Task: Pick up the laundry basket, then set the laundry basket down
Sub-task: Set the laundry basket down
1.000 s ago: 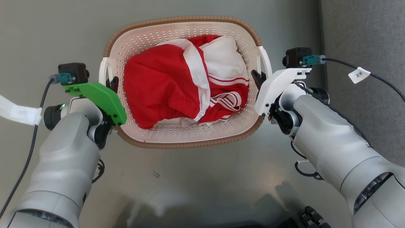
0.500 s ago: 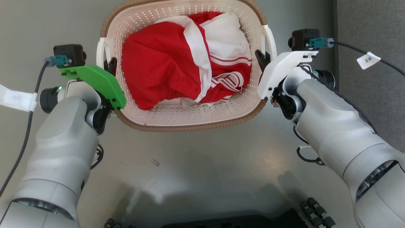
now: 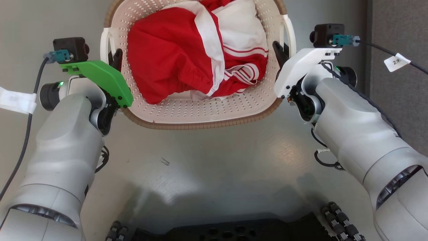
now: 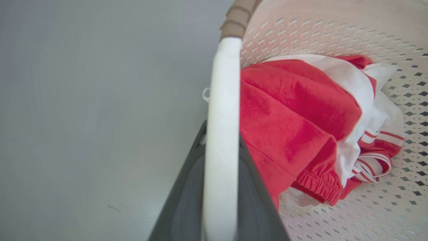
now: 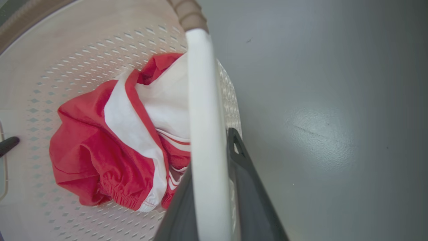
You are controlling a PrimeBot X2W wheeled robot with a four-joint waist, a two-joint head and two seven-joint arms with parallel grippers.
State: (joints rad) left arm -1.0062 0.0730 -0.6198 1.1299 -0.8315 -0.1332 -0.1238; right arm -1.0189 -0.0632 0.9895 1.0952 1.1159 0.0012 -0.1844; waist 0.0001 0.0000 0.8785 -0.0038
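Well, on my screens I had both arms on the laundry basket point(image 3: 200, 115). It sat between them at the top of the head view, with its far end cut off by the frame edge. My left gripper point(image 3: 117, 58) was closed down on the left handle point(image 4: 222, 100). That wrist camera showed the white bar running between the two dark fingers point(image 4: 187, 194), one pressed against each side of it. My right gripper point(image 3: 279, 50) was set the same way on the right handle point(image 5: 205, 100), drawn in narrow with the bar pinched between its fingers. Inside the basket lay a crumpled bundle of red and white clothing point(image 3: 167, 60). Under it all was the grey floor point(image 3: 214, 160), and I could not tell whether the basket's bottom was touching it.
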